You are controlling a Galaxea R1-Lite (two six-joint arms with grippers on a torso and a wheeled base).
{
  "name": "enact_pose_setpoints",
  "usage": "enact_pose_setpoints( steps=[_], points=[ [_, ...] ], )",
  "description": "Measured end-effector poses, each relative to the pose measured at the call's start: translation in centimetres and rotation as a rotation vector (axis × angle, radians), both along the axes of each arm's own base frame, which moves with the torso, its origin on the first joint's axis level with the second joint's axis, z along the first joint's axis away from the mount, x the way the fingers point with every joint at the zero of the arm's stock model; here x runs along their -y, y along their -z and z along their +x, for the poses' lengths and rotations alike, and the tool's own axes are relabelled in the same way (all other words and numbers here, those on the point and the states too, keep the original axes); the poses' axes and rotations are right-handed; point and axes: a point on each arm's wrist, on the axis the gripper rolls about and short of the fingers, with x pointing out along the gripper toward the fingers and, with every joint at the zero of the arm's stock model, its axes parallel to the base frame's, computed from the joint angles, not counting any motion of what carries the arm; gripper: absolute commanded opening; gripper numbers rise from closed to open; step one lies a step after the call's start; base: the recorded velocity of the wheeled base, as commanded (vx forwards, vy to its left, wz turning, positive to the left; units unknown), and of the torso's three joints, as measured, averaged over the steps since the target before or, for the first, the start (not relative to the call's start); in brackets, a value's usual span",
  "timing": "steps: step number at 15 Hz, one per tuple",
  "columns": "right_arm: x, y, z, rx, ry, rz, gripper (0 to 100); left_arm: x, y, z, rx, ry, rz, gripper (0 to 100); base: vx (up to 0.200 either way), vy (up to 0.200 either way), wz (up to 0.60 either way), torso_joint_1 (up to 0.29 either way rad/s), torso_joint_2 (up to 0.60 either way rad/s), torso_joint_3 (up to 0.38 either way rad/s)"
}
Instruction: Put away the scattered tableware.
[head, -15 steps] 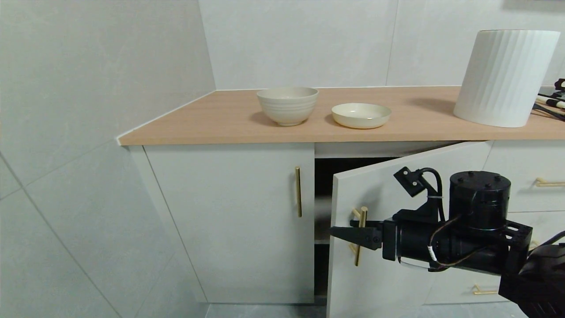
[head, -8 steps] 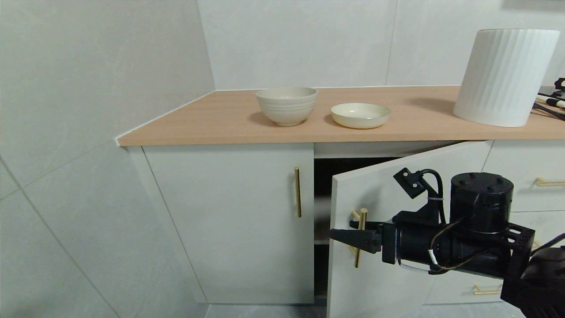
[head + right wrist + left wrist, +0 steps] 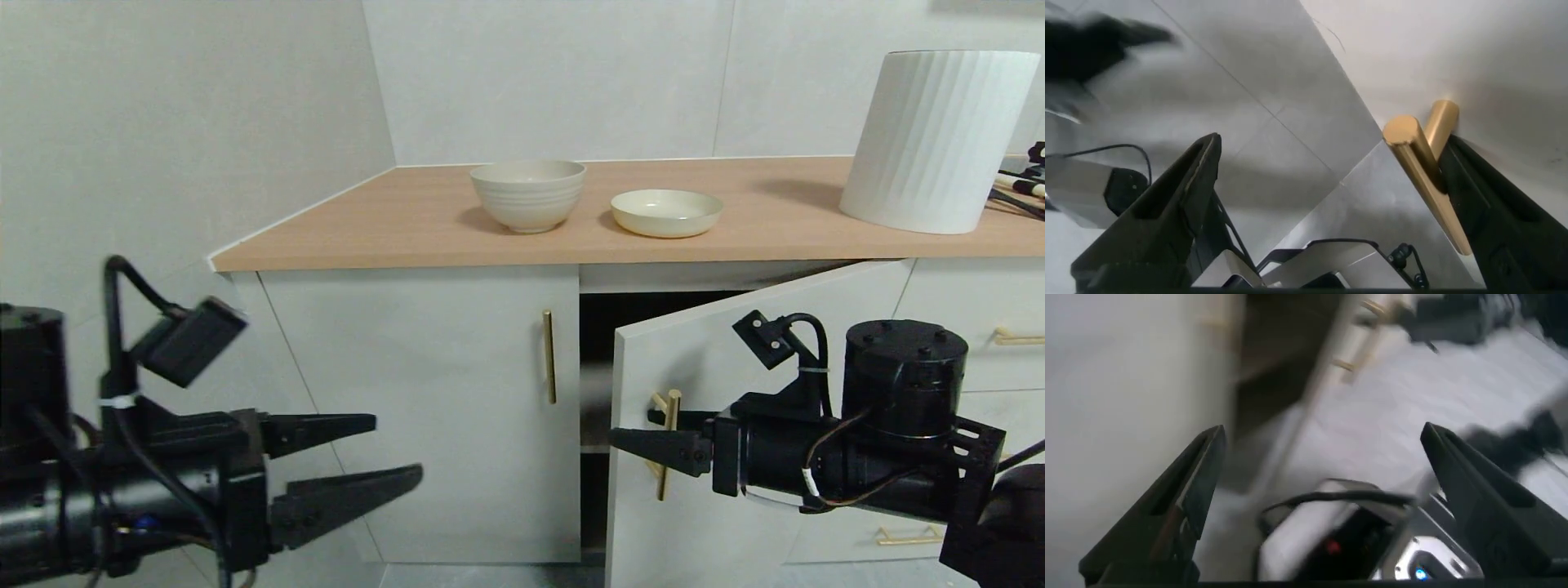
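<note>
Cream, one bowl [image 3: 528, 194], one dish [image 3: 667, 212]

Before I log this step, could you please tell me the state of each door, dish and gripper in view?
Left cabinet door: shut.
Right cabinet door: partly open.
Bowl: upright on the counter.
Shallow dish: upright on the counter.
White ribbed container: upright on the counter.
Left gripper: open, empty.
Right gripper: open, around the door handle.
</note>
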Motion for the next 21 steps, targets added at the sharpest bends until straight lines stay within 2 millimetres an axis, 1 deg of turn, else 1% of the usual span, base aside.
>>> enact_pose_setpoints(
  steps=[1, 3, 4, 6, 7, 9, 11, 13, 14, 15, 18, 19, 21],
  points=[
    [0.0, -0.1, -0.1, 0.002, -0.004, 0.003, 100, 1.1, 1.7, 0.5, -0.035, 0.048, 0.005, 100, 0.000, 0.000, 0.00, 0.000, 0.00, 0.000],
    [0.0, -0.3, -0.2, 0.008, -0.007, 0.008, 100, 2.3, 4.4, 0.6, -0.129, 0.110, 0.032, 100, 0.000, 0.000, 0.00, 0.000, 0.00, 0.000],
    [0.0, -0.3, -0.2, 0.009, -0.009, 0.009, 100, 2.8, 5.4, 0.7, -0.170, 0.133, 0.046, 100, 0.000, 0.000, 0.00, 0.000, 0.00, 0.000],
    [0.0, -0.3, -0.2, 0.009, -0.010, 0.010, 100, 3.3, 6.4, 0.9, -0.215, 0.152, 0.064, 100, 0.000, 0.000, 0.00, 0.000, 0.00, 0.000],
    [0.0, -0.3, -0.2, 0.010, -0.010, 0.010, 100, 3.5, 6.6, 1.0, -0.227, 0.159, 0.069, 0, 0.000, 0.000, 0.00, 0.000, 0.00, 0.000],
    [0.0, -0.3, -0.2, 0.009, -0.011, 0.010, 100, 3.8, 6.9, 1.1, -0.241, 0.164, 0.073, 0, 0.000, 0.000, 0.00, 0.000, 0.00, 0.000],
    [0.1, -0.3, -0.3, 0.008, -0.011, 0.009, 100, 4.3, 6.1, 2.1, -0.221, 0.156, 0.042, 0, 0.000, 0.000, 0.00, 0.000, 0.00, 0.000],
    [0.1, -0.1, -0.2, 0.005, -0.012, 0.008, 100, 5.7, 4.7, 4.6, -0.178, 0.122, -0.019, 0, 0.000, 0.000, 0.00, 0.000, 0.00, 0.000],
    [0.0, -0.1, -0.2, 0.004, -0.012, 0.007, 100, 6.4, 4.3, 5.9, -0.153, 0.109, -0.045, 0, 0.000, 0.000, 0.00, 0.000, 0.00, 0.000],
    [0.0, 0.0, -0.2, 0.002, -0.012, 0.005, 100, 7.1, 4.4, 7.2, -0.132, 0.106, -0.062, 0, 0.000, 0.000, 0.00, 0.000, 0.00, 0.000],
    [0.1, 0.2, -0.3, -0.003, -0.014, 0.002, 100, 9.2, 6.1, 10.6, -0.072, 0.068, -0.131, 0, 0.000, 0.000, 0.00, 0.000, 0.00, 0.000],
    [0.1, 0.2, -0.3, -0.005, -0.014, 0.001, 100, 10.0, 6.6, 11.4, -0.069, 0.052, -0.164, 0, 0.000, 0.000, 0.00, 0.000, 0.00, 0.000],
    [0.3, 0.2, -0.5, -0.005, -0.014, 0.001, 100, 11.8, 7.7, 12.4, -0.084, 0.061, -0.169, 0, 0.000, 0.000, 0.00, 0.000, 0.00, 0.000]
  ],
)
